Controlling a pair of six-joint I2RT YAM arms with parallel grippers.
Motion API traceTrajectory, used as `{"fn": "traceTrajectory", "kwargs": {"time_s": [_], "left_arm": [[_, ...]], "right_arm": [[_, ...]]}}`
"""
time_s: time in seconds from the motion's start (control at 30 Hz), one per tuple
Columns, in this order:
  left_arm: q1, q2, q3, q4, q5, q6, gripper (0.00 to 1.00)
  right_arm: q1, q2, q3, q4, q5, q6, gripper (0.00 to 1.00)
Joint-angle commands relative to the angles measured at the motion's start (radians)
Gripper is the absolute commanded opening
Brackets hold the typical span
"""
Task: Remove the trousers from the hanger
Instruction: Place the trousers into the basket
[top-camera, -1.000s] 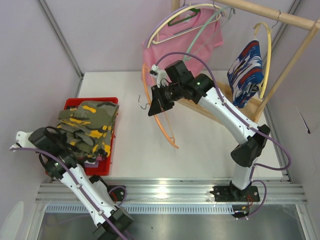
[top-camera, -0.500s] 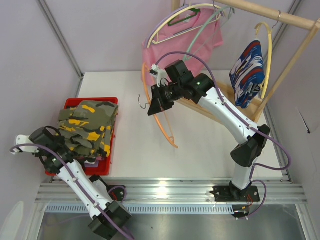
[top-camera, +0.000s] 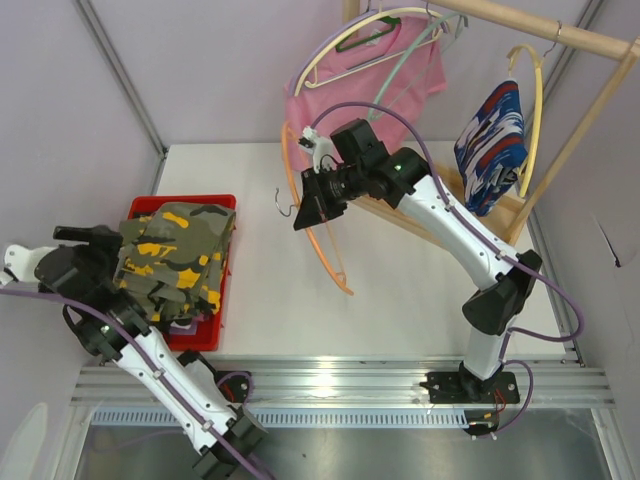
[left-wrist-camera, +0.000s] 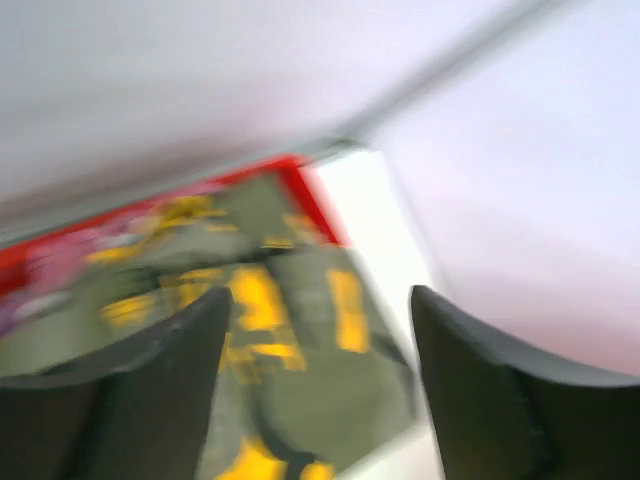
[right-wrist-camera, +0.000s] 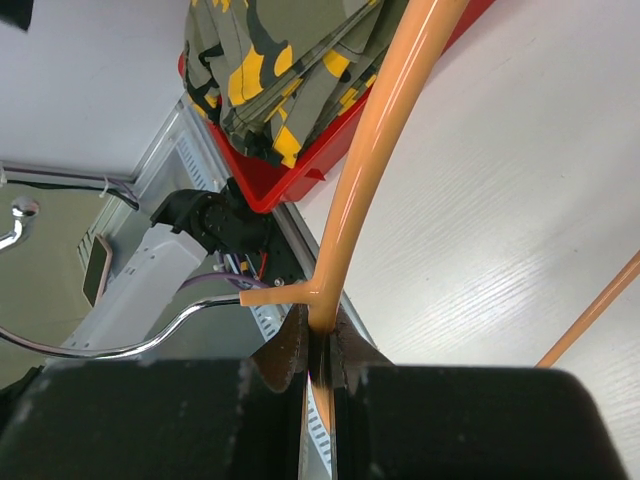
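Note:
A yellow-olive camouflage pair of trousers (top-camera: 175, 255) lies folded on top of the red bin (top-camera: 226, 275); the left wrist view shows this pair (left-wrist-camera: 290, 340) blurred. My left gripper (top-camera: 88, 237) hangs open at the bin's left edge, and nothing sits between its fingers (left-wrist-camera: 170, 370). My right gripper (top-camera: 308, 212) is shut on the bare orange hanger (top-camera: 322, 250), pinching its neck (right-wrist-camera: 322, 310) just below the metal hook (right-wrist-camera: 100, 345), above the white table. A blue, white and red pair of trousers (top-camera: 492, 145) hangs on a yellow hanger (top-camera: 541, 105) at the rack's right end.
A pink T-shirt (top-camera: 372, 85) hangs from the wooden rack (top-camera: 560, 35) at the back, with other hangers around it. The rack's slanted leg (top-camera: 575, 140) stands at the right. Grey walls close in the left and back sides.
My left gripper has opened and drawn back to the left. The right arm has barely moved with the orange hanger.

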Motion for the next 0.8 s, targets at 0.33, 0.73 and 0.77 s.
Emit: {"fn": "traceTrajectory", "kwargs": {"time_s": [0.33, 0.73, 0.77], "left_arm": [[-0.272, 0.252, -0.113, 0.356, 0.298, 0.064, 0.61], [-0.246, 0.382, -0.156, 0.153, -0.033, 0.051, 0.97], [-0.246, 0.373, -0.154, 0.155, -0.034, 0.054, 0.99]], "right_arm": [[0.048, -0.233, -0.102, 0.194, 0.103, 0.026, 0.00], [0.043, -0.414, -0.242, 0.216, 0.313, 0.087, 0.00], [0.040, -0.417, -0.247, 0.215, 0.317, 0.089, 0.00]]}}
